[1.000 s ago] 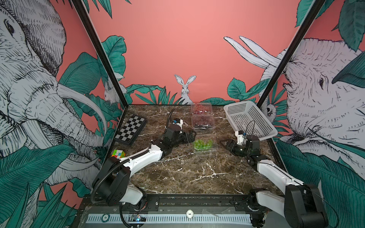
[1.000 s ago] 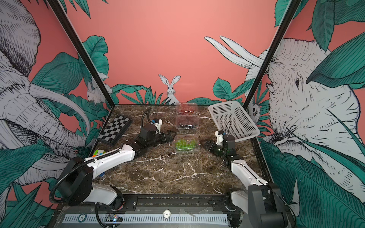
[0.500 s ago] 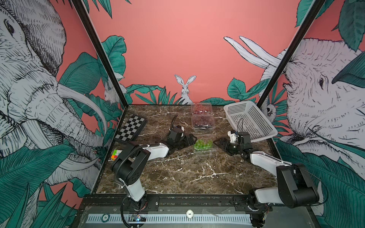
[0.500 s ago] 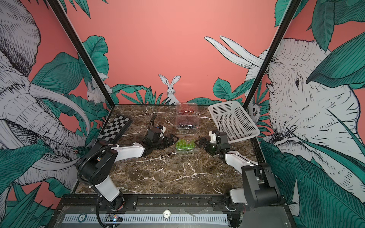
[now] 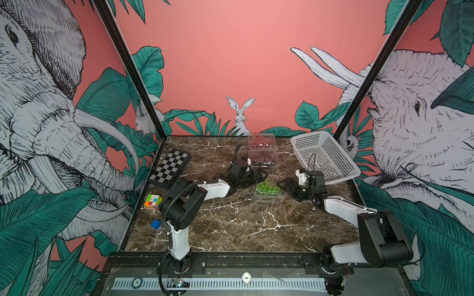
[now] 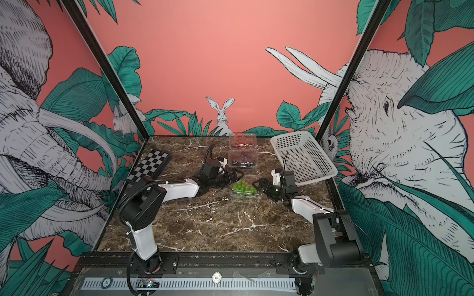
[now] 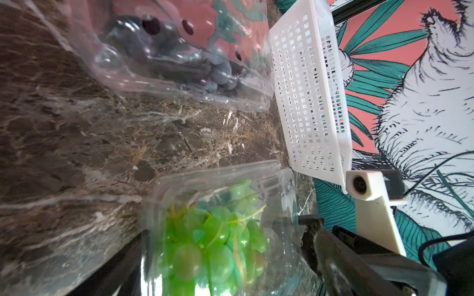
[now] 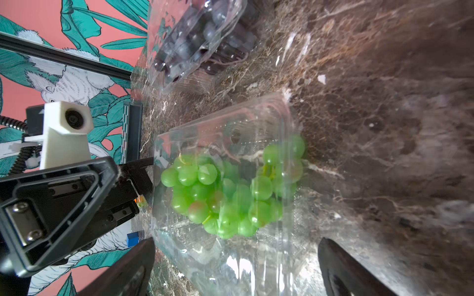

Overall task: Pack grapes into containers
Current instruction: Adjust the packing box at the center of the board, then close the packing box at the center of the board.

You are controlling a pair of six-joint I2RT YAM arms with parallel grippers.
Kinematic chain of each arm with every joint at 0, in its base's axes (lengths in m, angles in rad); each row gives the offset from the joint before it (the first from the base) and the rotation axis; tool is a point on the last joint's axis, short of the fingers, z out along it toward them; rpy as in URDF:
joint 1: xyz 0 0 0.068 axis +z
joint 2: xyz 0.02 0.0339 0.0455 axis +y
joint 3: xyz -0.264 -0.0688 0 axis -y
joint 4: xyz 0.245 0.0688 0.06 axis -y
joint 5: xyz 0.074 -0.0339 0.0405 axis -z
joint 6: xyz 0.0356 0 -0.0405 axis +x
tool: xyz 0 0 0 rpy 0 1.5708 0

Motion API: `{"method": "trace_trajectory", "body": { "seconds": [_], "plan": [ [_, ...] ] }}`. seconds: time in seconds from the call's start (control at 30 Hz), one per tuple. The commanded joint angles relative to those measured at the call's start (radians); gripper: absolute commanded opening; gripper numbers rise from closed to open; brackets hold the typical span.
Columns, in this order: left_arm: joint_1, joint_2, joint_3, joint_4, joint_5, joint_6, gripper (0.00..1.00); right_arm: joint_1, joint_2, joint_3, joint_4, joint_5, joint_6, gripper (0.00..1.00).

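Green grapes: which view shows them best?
Right wrist view: the green grapes sit mid-frame, the whole bunch visible through the container. The left wrist view cuts them off at its edge; both top views show only a small green patch.

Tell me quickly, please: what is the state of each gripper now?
Left gripper: open, holding nothing.
Right gripper: open, fingers either side of the green-grape container, holding nothing.
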Motion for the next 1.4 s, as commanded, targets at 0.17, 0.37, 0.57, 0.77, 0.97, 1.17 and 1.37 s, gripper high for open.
{"method": "trace_trajectory", "body": {
  "seconds": [0.17,0.37,0.57,0.77,0.97,1.17,1.37],
  "plan": [
    [0.014,-0.043,-0.001,-0.049,-0.006,0.048,0.99,-0.032,-0.040,0.018,-0.052,0.034,-0.024,0.99],
    [0.027,-0.220,-0.233,0.080,-0.049,0.051,0.98,-0.032,-0.015,0.037,-0.045,0.028,-0.033,0.99],
    [0.022,-0.286,-0.458,0.320,-0.063,-0.042,0.90,-0.014,0.043,0.048,0.038,0.025,0.008,0.96],
    [-0.040,-0.267,-0.519,0.420,-0.078,-0.077,0.75,0.019,0.072,0.053,0.073,0.044,0.039,0.88],
    [-0.081,-0.224,-0.533,0.483,-0.122,-0.113,0.60,0.031,0.063,0.048,0.073,0.064,0.045,0.85],
    [-0.085,-0.151,-0.561,0.593,-0.138,-0.171,0.47,0.033,0.054,0.038,0.068,0.066,0.048,0.85],
    [-0.086,-0.145,-0.565,0.602,-0.147,-0.174,0.39,0.033,0.062,0.035,0.078,0.064,0.049,0.84]
  ]
}}
